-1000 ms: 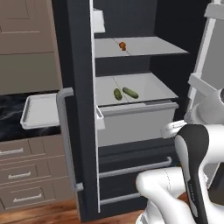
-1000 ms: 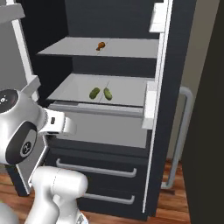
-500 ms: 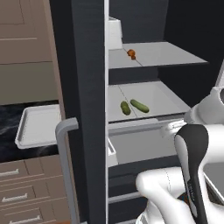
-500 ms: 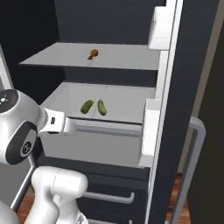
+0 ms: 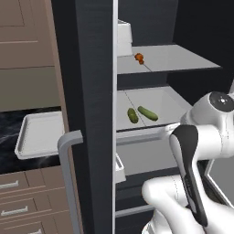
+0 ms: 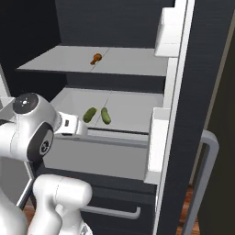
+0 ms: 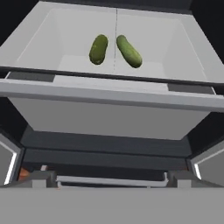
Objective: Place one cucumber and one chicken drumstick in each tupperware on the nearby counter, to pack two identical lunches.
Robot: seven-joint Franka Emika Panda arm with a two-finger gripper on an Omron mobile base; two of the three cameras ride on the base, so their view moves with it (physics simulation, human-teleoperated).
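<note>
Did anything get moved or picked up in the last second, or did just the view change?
The base rolled closer to the open fridge, so the whole scene shifted. Nothing was picked up. The two cucumbers lie side by side on their shelf, the drumstick on the shelf above, and the tupperware sits on the counter, all unmoved.

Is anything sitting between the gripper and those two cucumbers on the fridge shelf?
Nothing visible blocks them. In the hand view both cucumbers, the left one and the right one, lie side by side on the bare grey fridge shelf, a small gap between them. The shelf's front lip runs below them, so the open gripper should probably come in above it.
</note>
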